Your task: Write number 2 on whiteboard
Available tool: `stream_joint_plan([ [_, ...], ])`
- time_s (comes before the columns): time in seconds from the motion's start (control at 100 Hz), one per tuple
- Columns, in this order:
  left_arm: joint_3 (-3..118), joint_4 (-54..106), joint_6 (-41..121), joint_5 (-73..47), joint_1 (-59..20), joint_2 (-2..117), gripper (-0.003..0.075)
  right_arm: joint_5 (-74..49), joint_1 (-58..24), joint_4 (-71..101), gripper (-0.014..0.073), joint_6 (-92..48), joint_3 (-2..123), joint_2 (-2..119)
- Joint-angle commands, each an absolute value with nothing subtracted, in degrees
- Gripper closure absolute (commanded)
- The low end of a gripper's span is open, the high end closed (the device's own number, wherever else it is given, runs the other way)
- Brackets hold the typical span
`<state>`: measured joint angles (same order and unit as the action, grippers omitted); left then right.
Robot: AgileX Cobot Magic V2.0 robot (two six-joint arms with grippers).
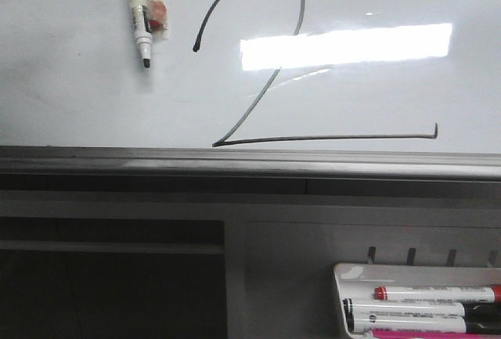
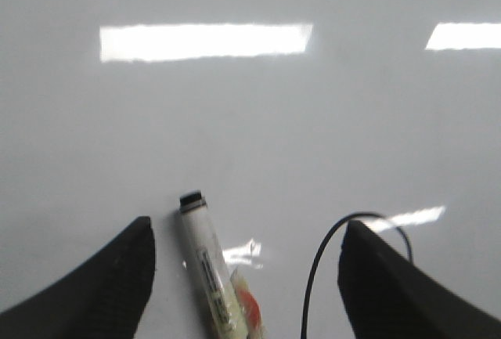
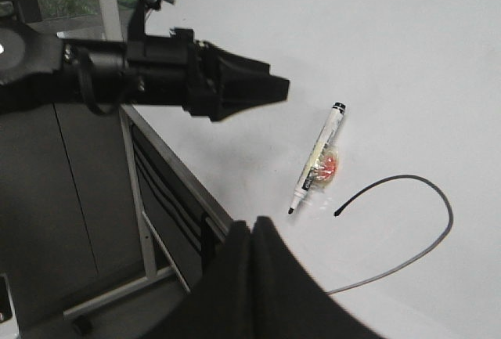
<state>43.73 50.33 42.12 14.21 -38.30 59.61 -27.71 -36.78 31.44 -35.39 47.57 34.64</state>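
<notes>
The number 2 (image 1: 266, 65) stands complete on the whiteboard (image 1: 70, 96): hook, diagonal, long base with its tick. The left gripper (image 2: 246, 276) has its jaws wide, and the marker (image 2: 207, 268) sits on the board between them, nearer one jaw and touching neither, with the digit's hook beside the other. The right gripper (image 3: 252, 237) has its jaws pressed together, empty, the digit just beyond its tips. The marker looks light, stiff and slick; I'd grip mid-barrel, clear of the wet tip. Fresh ink smears easily.
</notes>
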Motion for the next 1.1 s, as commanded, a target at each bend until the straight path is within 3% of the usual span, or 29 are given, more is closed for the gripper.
stream_joint_plan([
  [0.0, 44.8, 49.9, 45.3, 13.9, -38.3, 52.0, 0.0293, -28.3, -36.4, 27.9, 0.0662, -35.3, 48.4, 31.5],
  [0.09, 42.8, 49.9, 47.2, 9.0, -38.3, 44.1, 0.0407, -30.1, -36.4, 24.5, 0.0662, -35.3, 45.8, 26.1],
  [0.23, 36.2, 49.9, 47.8, 3.2, -38.3, 30.8, 0.0736, -30.0, -36.4, 16.1, 0.0663, -34.4, 38.8, 15.5],
  [0.58, 18.3, 49.5, 48.1, 1.5, -38.3, 8.1, 0.0741, -30.6, -36.4, 12.8, 0.0665, -33.9, 25.9, -1.8],
  [1.09, 16.3, 49.5, 48.1, 1.6, -38.3, 5.6, 0.0741, -31.3, -36.4, 12.8, 0.0664, -33.9, 25.8, -1.2],
])
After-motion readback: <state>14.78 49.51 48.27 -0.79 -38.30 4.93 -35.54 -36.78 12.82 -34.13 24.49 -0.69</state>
